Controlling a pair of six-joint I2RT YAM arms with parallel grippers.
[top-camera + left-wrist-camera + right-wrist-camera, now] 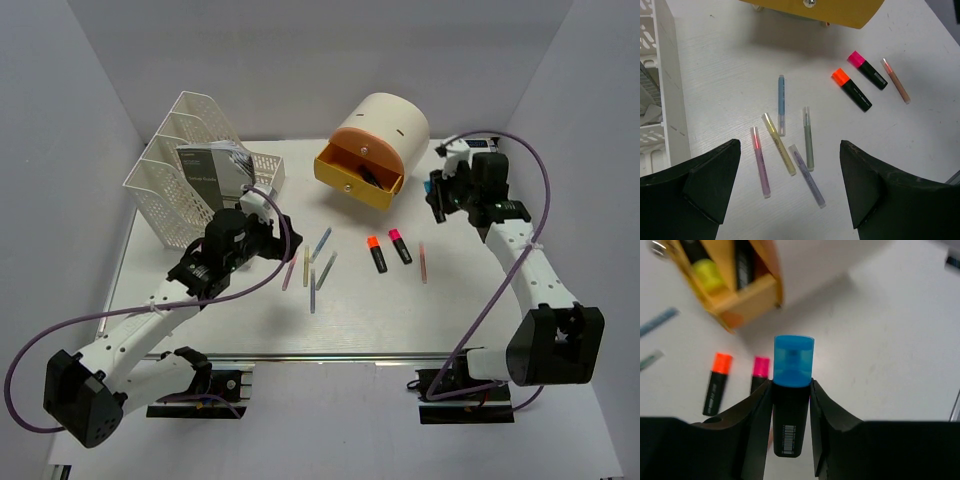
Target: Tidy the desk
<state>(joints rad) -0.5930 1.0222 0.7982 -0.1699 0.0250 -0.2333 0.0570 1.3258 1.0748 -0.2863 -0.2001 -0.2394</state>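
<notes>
The white desk point(450, 310) carries several thin pastel pens point(312, 265) in its middle, with my left gripper point(268, 215) just left of them. In the left wrist view that gripper point(790, 150) hangs open above the pens point(779, 144), its jaws wide and empty. My right gripper point(440, 195) is raised at the back right, beside the drawer unit. It is shut on a black highlighter with a blue cap point(793, 362), and the cap sticks out past the fingertips point(760, 395).
A cream drawer unit point(380, 140) lies at the back with its yellow drawer point(360, 175) open, highlighters inside point(707, 272). Orange-capped point(377, 254) and pink-capped point(400, 245) highlighters and a salmon pen point(423, 262) lie in front. A white mesh rack point(190, 170) stands back left.
</notes>
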